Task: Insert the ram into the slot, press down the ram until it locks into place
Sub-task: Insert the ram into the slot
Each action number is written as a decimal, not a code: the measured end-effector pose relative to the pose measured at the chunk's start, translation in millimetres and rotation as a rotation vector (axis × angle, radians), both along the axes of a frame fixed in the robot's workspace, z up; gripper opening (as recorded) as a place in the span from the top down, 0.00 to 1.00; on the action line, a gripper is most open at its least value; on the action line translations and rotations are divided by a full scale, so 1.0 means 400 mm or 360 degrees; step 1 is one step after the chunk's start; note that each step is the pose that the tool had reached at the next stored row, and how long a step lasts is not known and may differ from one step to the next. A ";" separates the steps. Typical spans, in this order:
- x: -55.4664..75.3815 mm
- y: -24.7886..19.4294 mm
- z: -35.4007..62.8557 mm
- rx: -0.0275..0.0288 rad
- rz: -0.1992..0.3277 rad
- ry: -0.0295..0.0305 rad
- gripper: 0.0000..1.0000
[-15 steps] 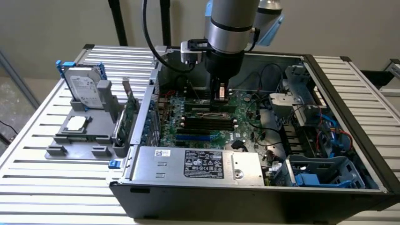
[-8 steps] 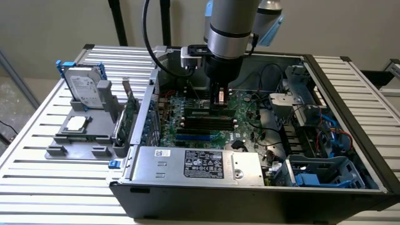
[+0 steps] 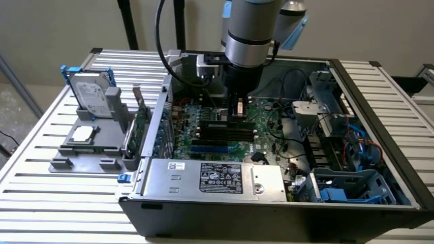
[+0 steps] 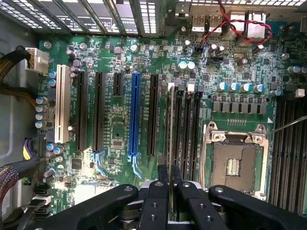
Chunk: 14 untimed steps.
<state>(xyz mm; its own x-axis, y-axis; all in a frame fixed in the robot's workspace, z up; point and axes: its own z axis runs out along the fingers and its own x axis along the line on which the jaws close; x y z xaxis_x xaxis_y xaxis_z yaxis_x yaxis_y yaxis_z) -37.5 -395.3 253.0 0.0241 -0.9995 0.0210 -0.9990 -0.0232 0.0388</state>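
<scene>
Squarely between fingers [image 4: 162, 175]: ram [image 4: 171, 120], edge-on, pinched tight, running along memory slot [image 4: 167, 139]; seating unclear.

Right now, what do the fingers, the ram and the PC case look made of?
Fingers: matte black with bolt holes; plastic or anodised metal, can't tell. Ram, gripped between them, edge-on: thin rigid board, likely circuit-board laminate. PC case: sheet metal, dark painted outside, folded rims.
</scene>
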 end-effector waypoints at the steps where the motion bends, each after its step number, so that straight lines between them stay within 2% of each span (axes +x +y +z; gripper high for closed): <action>1: 0.001 0.000 -0.001 -0.00003 -0.0002 -0.00001 0.87; 8: 0.004 0.000 -0.013 -0.00019 -0.0018 -0.00046 0.87; 14: 0.004 0.000 -0.031 -0.00033 -0.0024 -0.00206 0.87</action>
